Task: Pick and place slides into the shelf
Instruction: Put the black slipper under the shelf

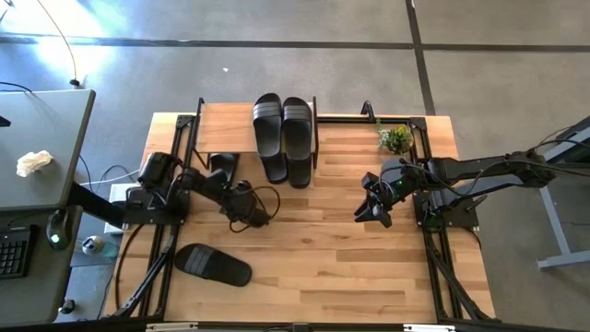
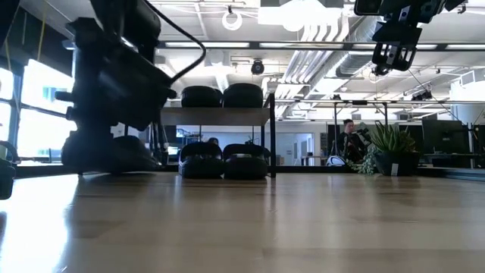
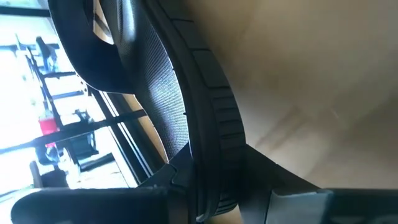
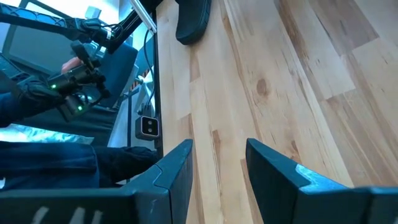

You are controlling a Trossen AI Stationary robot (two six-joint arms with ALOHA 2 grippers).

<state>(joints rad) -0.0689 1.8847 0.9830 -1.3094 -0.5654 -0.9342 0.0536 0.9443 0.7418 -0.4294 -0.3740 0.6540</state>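
The shelf (image 1: 226,129) stands at the table's far edge. In the low view, two black slides (image 2: 221,96) rest sole-down on its top board (image 2: 174,115) and two more (image 2: 223,161) sit under it on the table. Another slide (image 1: 212,265) lies flat near the table's near left corner. My left gripper (image 1: 247,207) is left of the table's middle, shut on a sixth slide (image 3: 168,99), which the gripper mostly hides from above. My right gripper (image 1: 371,215) hangs open high over the table's right half (image 2: 392,57), holding nothing. My left gripper pinches the slide through its thickness at the sole's end (image 3: 214,180), on the near side of the strap (image 3: 93,43). One finger (image 3: 93,202) lies on the footbed side, the other (image 3: 323,205) on the underside. Whether the slide is clear of the table cannot be told.
A small potted plant (image 1: 396,138) stands at the far right, beside the right arm. A black cable loop (image 1: 265,205) hangs by the left gripper. Bare wood lies between the arms and along the near edge (image 1: 350,277). A person's hand shows beyond the table's near edge.
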